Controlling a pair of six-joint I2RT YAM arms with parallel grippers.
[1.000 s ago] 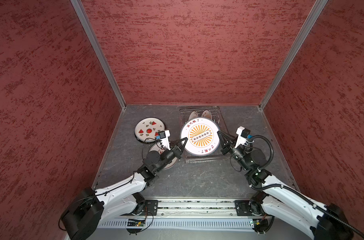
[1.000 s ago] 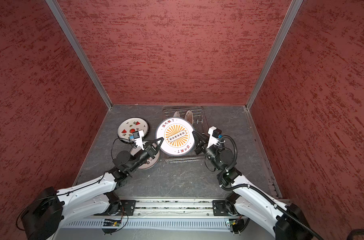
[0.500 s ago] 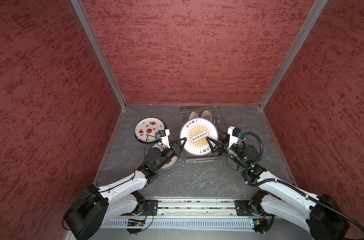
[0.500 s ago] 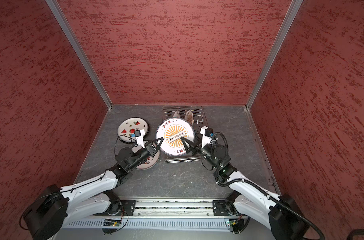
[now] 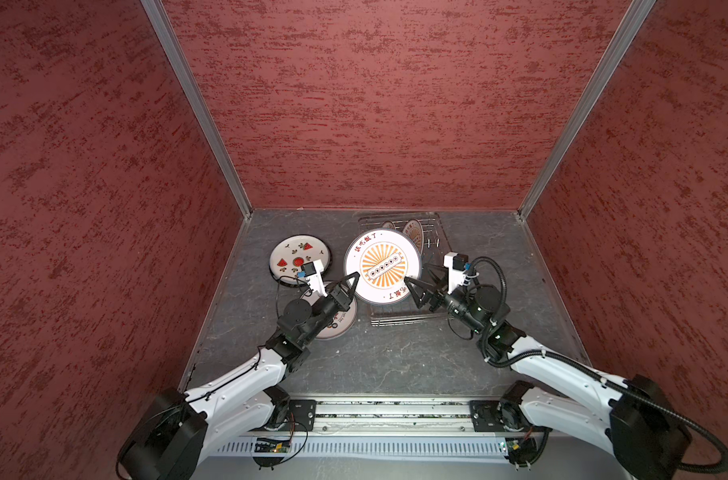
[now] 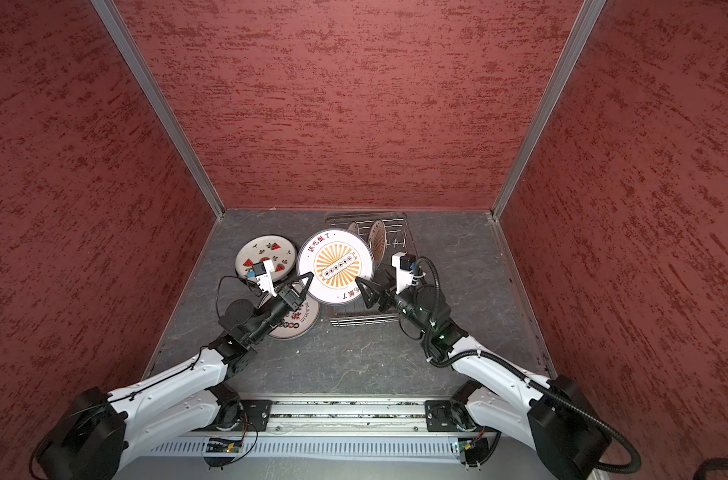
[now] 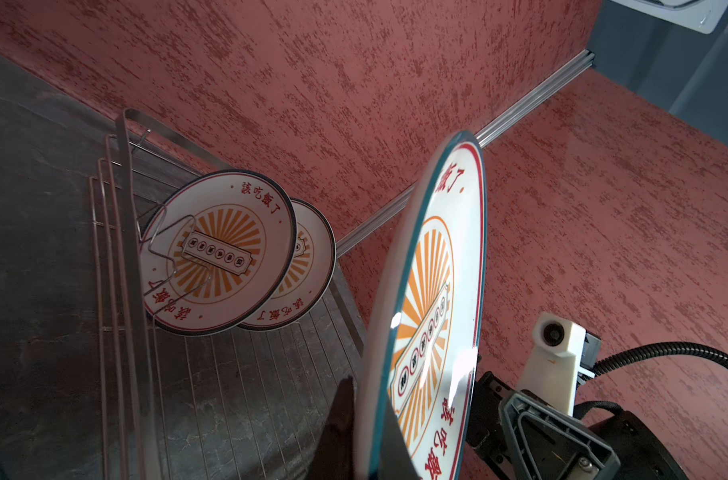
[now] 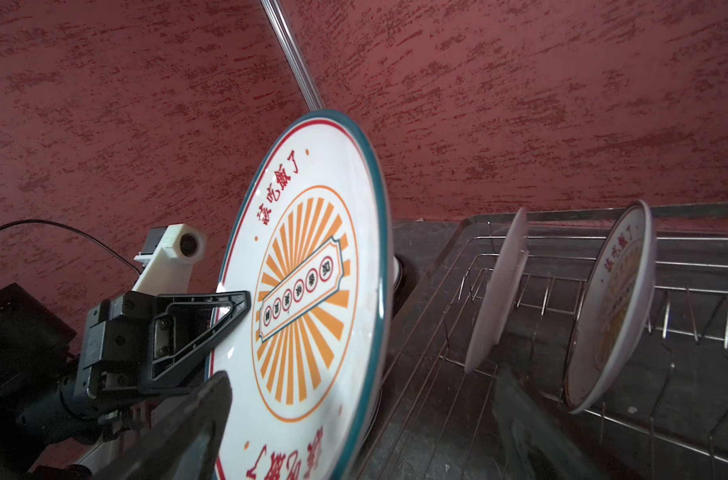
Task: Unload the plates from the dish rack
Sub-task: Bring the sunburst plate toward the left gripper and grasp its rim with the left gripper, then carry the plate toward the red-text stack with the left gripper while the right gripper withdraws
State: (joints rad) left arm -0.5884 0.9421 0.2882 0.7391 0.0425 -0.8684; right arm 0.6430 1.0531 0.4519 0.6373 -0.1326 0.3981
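A white plate with an orange sunburst print (image 5: 382,266) (image 6: 335,266) hangs tilted over the front of the silver wire dish rack (image 5: 435,232) (image 6: 401,235). My left gripper (image 5: 354,279) (image 6: 308,279) (image 7: 368,440) is shut on its left rim. My right gripper (image 5: 420,283) (image 6: 369,286) (image 8: 354,424) is open, its jaws standing wide on either side of the plate's right rim (image 8: 374,291). Two more sunburst plates (image 7: 218,249) (image 7: 308,266) lean upright in the rack's prongs at the back (image 8: 497,291) (image 8: 611,307).
A watermelon-print plate (image 5: 297,257) (image 6: 266,253) lies flat on the grey floor left of the rack. A plate with red-brown ring motifs (image 5: 341,322) (image 6: 295,326) lies partly under my left wrist. Red walls close in three sides.
My right gripper has opened and let go of the sunburst plate's right rim. The plate, still held by my left gripper, has shifted slightly left.
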